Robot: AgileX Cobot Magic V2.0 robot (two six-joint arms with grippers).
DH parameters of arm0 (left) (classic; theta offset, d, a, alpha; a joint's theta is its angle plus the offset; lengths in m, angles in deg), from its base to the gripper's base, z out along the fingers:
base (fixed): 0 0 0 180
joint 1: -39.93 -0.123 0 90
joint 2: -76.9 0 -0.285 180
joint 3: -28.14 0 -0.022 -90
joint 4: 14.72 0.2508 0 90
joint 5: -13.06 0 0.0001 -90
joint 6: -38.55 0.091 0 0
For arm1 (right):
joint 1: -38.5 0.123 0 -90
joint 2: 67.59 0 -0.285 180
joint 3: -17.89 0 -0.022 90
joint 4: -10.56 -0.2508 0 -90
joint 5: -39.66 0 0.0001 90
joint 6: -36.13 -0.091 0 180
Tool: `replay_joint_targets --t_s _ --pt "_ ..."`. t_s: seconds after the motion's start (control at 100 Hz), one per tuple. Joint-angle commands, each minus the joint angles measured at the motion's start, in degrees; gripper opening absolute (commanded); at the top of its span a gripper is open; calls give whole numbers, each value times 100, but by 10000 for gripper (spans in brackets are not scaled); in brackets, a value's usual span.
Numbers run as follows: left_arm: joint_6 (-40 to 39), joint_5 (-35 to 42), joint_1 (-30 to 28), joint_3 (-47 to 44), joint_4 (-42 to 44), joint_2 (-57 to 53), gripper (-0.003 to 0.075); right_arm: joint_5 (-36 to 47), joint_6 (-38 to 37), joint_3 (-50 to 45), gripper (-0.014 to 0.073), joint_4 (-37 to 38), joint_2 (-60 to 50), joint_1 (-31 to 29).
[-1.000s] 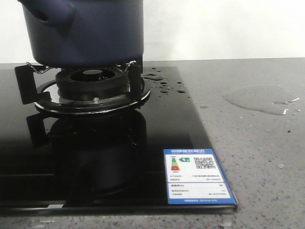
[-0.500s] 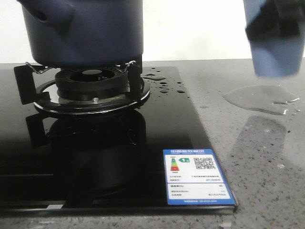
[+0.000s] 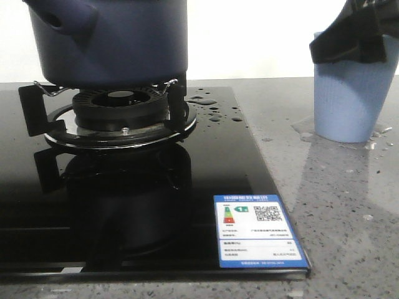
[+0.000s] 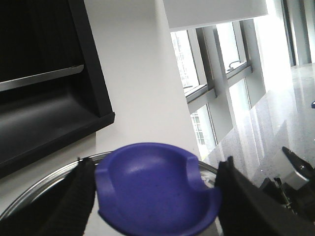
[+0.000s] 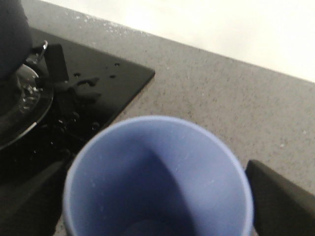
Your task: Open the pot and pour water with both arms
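The dark navy pot (image 3: 112,40) stands on the gas burner (image 3: 118,115) at the far left; its top is out of view. It shows at the edge of the right wrist view (image 5: 12,34). My left gripper (image 4: 157,196) is shut on the blue knob (image 4: 152,187) of a glass lid with a metal rim (image 4: 39,184), held up in the air. My right gripper (image 3: 355,40) is shut on a pale blue cup (image 3: 352,93), also in the right wrist view (image 5: 157,182), whose base is down on a water puddle (image 3: 304,129). I cannot see water in the cup.
Water droplets (image 3: 215,112) lie on the black glass hob (image 3: 206,168) beside the burner. A blue-white energy label (image 3: 257,233) is at the hob's front right corner. Grey speckled counter (image 3: 336,205) runs to the right.
My right gripper came down into view at the right with the pale blue cup, from above the frame to the puddle on the counter. The pot has not moved.
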Motion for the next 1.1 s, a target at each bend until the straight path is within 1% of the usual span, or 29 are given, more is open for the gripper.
replay_joint_targets --t_s 0.0,0.15,0.28,0.33,0.35,0.4,0.41,0.42,0.43,0.44,0.45,0.47,0.48,0.49,0.5,0.51,0.52,0.53,0.58,0.79,0.98,1.05,1.09 --pt "-30 -35 -17 110 -404 -29 280 300 -9 181 656 -99 -399 -46" --pt "-30 -21 50 -143 -404 208 280 374 -9 366 656 -111 -1073 -46" --pt "-30 -21 227 -243 -404 664 280 530 -24 391 654 -111 -1685 -46" --pt "-30 -21 319 -231 -425 860 280 520 -124 391 628 -111 -1882 -46" --pt "-30 -21 355 -231 -428 946 280 519 -168 391 601 -111 -1964 -46" --pt "-30 -9 434 -231 -451 1165 280 519 -337 391 481 -111 -2142 -46" --pt "-30 -9 434 -231 -452 1165 280 519 -361 391 433 -111 -2166 -46" --pt "-30 3 436 -231 -452 1218 280 519 -380 391 407 -111 -2212 -46" --pt "-30 3 452 -231 -461 1244 280 519 -421 391 351 -111 -2236 -46" --pt "-30 3 453 -231 -461 1296 280 519 -443 391 322 -111 -2280 -46" --pt "-30 13 465 -231 -461 1322 280 519 -484 391 260 -111 -2301 -46" --pt "-30 11 464 -231 -474 1397 280 507 -524 391 197 -111 -2364 -46" --pt "-30 11 464 -231 -474 1445 280 507 -525 391 132 -103 -2385 -46" --pt "-30 11 464 -231 -484 1468 280 507 -537 391 99 -103 -2424 -46" --pt "-30 11 464 -231 -482 1490 280 507 -537 391 34 -103 -2442 -46" --pt "-30 11 464 -231 -482 1534 280 507 -537 391 1 -103 -2482 -46" --pt "-30 11 464 -231 -482 1554 280 507 -537 391 -61 -103 -2500 -46" --pt "-30 11 464 -231 -495 1593 280 507 -537 391 -76 -115 -2517 -46" --pt "-30 11 464 -231 -508 1712 280 543 -563 391 -57 -116 -2633 -46" --pt "106 176 464 -231 -746 1975 280 546 -563 381 -57 -104 -2828 -46" --pt "157 224 464 -231 -770 2044 281 546 -572 371 -57 -104 -2816 -46" --pt "157 224 464 -231 -838 2044 295 546 -572 349 -57 -104 -2816 -46" --pt "165 212 464 -231 -848 2044 325 546 -572 336 -57 -104 -2816 -46"
